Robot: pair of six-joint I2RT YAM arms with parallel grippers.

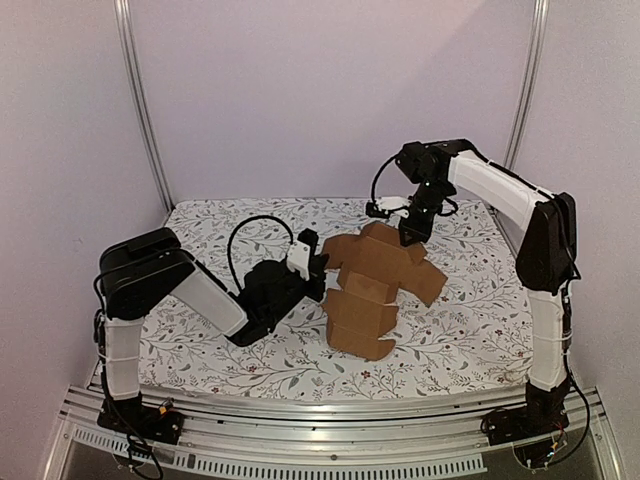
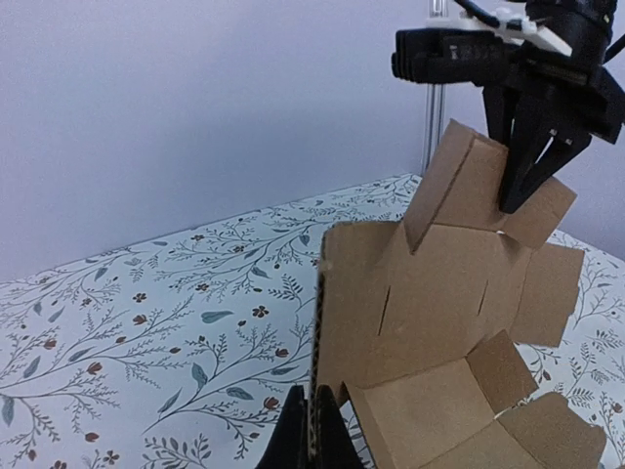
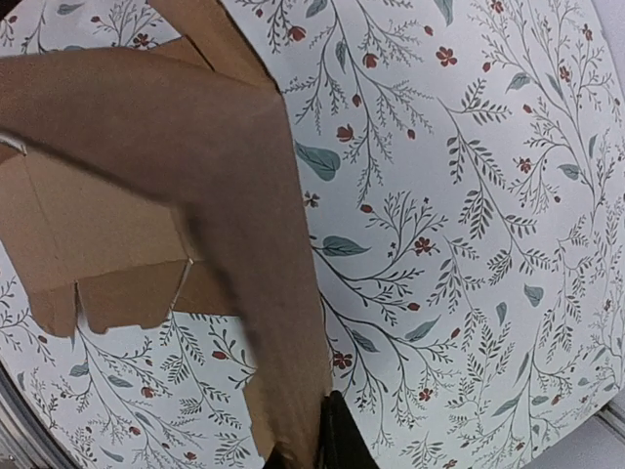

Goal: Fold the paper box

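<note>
The paper box (image 1: 375, 285) is a partly folded brown cardboard sheet lying in the middle of the table, its panels and flaps bent up. My left gripper (image 1: 318, 268) is shut on the sheet's left edge; in the left wrist view its black fingers (image 2: 310, 389) pinch the corrugated edge of the paper box (image 2: 439, 293). My right gripper (image 1: 410, 235) comes down from the far side and is shut on the far top flap, as the left wrist view also shows (image 2: 522, 186). In the right wrist view that flap (image 3: 254, 244) runs down between the right gripper's tips (image 3: 317, 415).
A floral cloth covers the table (image 1: 200, 330). Pale walls stand close on three sides, with metal posts (image 1: 145, 110) at the back corners. A metal rail (image 1: 330, 415) runs along the near edge between the arm bases.
</note>
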